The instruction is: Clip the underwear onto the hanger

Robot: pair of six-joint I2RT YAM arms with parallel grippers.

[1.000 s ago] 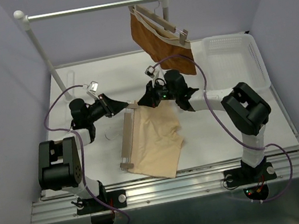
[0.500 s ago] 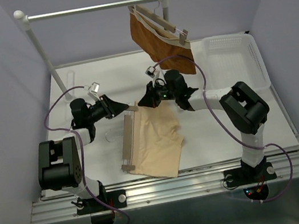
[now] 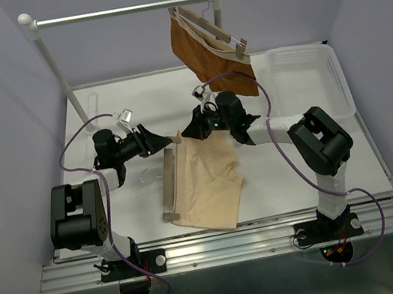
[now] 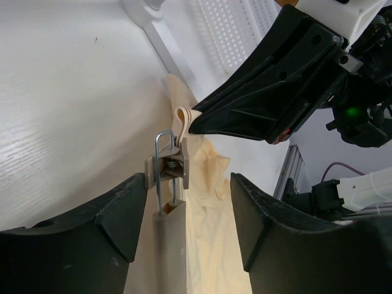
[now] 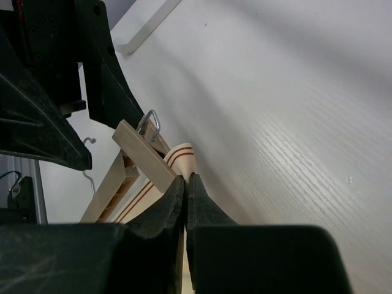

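Observation:
The hanger's far end is held up above the white table by the waistband in my right gripper, its far clip (image 4: pixel 168 165) pointing away from the arm bases. The beige underwear (image 3: pixel 207 183) lies beside the bar, its striped waistband corner (image 5: pixel 179 154) sitting at that clip. My right gripper (image 5: pixel 185 179) is shut on the waistband corner just past the clip. My left gripper (image 4: pixel 188 184) is open, its fingers (image 4: pixel 122 220) on either side of the clip and bar end, touching neither. In the top view the left gripper (image 3: pixel 159 141) and right gripper (image 3: pixel 184 135) face each other across the clip.
A rust-brown garment (image 3: pixel 206 50) hangs on a second wooden hanger from the rack rail (image 3: pixel 119 11) at the back. A white basket (image 3: pixel 307 82) stands at the right rear. The rack's left post (image 3: pixel 61 72) rises behind the left arm.
My left gripper has opened and let go of the hanger's far clip. The hanger and underwear have shifted slightly. The right gripper stays shut on the waistband corner.

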